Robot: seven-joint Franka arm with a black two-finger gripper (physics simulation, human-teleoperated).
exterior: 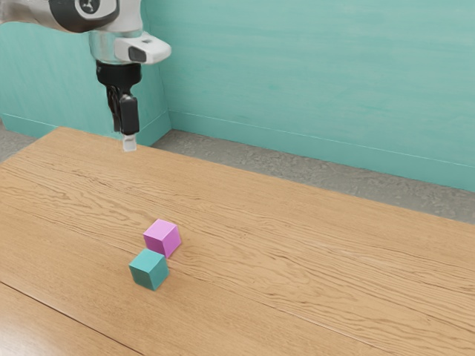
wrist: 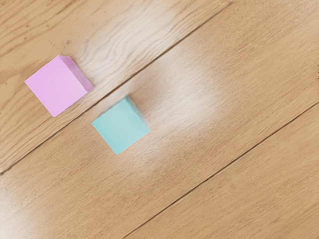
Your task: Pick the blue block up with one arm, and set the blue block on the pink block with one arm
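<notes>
Exterior view: bright, even, diffuse light, coming from overhead. Wall (exterior: 312,67) is lit flat with faint mottling. Surface (exterior: 297,252) is evenly lit, with a pale sheen at its near corner on the exterior view's left. Pink block (exterior: 162,237) and blue block (exterior: 148,268): top faces brightest, side faces a shade darker. Short soft shadows hug their bases, edges diffuse.

Wrist view: a wide whitish glare band on the wood runs right past the blue block and washes out the grain there. A second, fainter pale patch sits farther off, on the blue block's other side. Both block tops are flat-lit, each with a thin darker side face.
</notes>
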